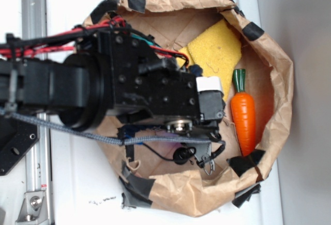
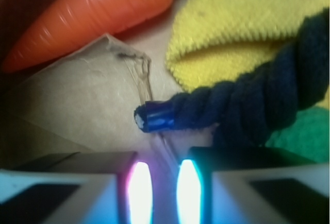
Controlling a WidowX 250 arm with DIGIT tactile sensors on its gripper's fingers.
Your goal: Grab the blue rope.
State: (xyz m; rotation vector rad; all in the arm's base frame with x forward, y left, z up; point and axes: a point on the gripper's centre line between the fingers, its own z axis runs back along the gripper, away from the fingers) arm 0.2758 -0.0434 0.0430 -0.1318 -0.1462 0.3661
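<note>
Filling most of the exterior view, a brown paper bag [image 1: 274,75] with its rim rolled down and patched with black tape lies on the white desk [image 1: 67,194], acting as a shallow nest that keeps the loose things together. The black arm [image 1: 103,85] reaches in from nine o'clock and hangs over the bag's middle, hiding much of the floor; I judge it has been placed there to get at what lies beneath. A yellow cloth [image 1: 214,49] sits toward twelve o'clock, and an orange carrot [image 1: 243,116] with a green top lies along the three o'clock wall, clear of the arm. The rope [image 2: 247,100] barely shows from outside, since the arm covers it. In the wrist view it curves in from three o'clock, draped over the yellow cloth's edge, and its blue-taped end rests on the paper near the centre, just ahead of the tool [image 2: 165,193]. The two fingers [image 2: 139,193] appear at six o'clock with only a thin gap between them, nearly closed, and they hold nothing. To take the rope, the tool would likely need to spread first, then move toward that end.
</note>
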